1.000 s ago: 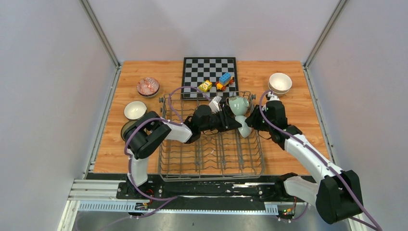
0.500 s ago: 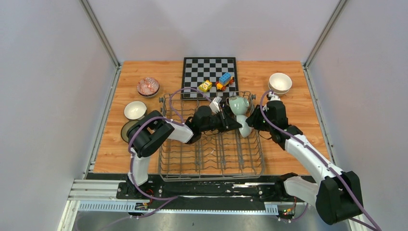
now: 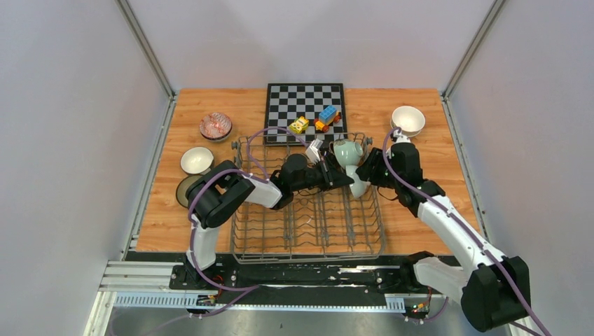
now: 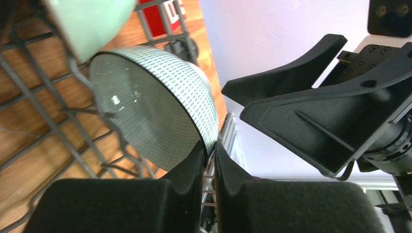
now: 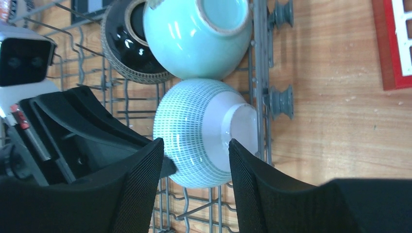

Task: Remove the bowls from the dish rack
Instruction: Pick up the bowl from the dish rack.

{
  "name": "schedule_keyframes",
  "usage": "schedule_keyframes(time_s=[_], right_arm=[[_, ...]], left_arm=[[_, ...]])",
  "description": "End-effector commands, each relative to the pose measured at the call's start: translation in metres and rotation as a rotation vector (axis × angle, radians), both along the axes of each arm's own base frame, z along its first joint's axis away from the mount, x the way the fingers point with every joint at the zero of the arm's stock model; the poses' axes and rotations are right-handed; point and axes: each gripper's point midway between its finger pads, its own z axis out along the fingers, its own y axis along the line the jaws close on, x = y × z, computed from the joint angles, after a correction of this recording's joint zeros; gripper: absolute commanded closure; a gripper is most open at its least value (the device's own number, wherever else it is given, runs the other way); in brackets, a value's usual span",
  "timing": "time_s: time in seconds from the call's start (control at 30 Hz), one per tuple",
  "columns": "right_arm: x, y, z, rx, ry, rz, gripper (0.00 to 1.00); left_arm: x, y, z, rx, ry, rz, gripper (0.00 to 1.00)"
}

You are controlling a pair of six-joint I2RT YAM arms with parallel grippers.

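The grey wire dish rack (image 3: pixel 308 217) sits mid-table. At its far right end stand a pale mint bowl (image 3: pixel 347 152) (image 5: pixel 194 39), a dark patterned bowl (image 5: pixel 126 43) and a blue-and-white patterned bowl (image 3: pixel 358 185) (image 5: pixel 204 131) on its side. My left gripper (image 3: pixel 341 179) (image 4: pixel 209 150) is shut on that patterned bowl's rim (image 4: pixel 155 111). My right gripper (image 3: pixel 367 172) (image 5: pixel 194 145) is open, its fingers straddling the same bowl's outside without touching it.
A chessboard (image 3: pixel 305 105) with toy blocks (image 3: pixel 319 119) lies behind the rack. Cream bowls (image 3: pixel 408 120) sit far right. On the left are a reddish patterned bowl (image 3: pixel 215 126), a cream bowl (image 3: pixel 197 160) and a dark bowl (image 3: pixel 183 187) partly behind the left arm.
My right gripper has opened wider at the patterned bowl. The left gripper has stayed on the bowl's rim.
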Motion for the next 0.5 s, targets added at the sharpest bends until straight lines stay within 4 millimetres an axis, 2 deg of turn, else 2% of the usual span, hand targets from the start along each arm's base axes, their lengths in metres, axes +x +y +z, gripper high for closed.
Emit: schedule_keyframes(time_s=[0.0, 0.23, 0.47], right_arm=[[0.003, 0.000, 0.034, 0.024, -0.051, 0.000, 0.43], [0.003, 0.001, 0.064, 0.043, -0.100, 0.006, 0.38], [-0.003, 0.000, 0.074, 0.052, -0.118, 0.009, 0.38]], left_arm=[[-0.005, -0.014, 0.048, -0.149, -0.104, -0.037, 1.00], [-0.008, -0.011, 0.056, -0.167, -0.116, -0.042, 1.00], [-0.012, -0.009, 0.060, -0.185, -0.119, -0.047, 1.00]])
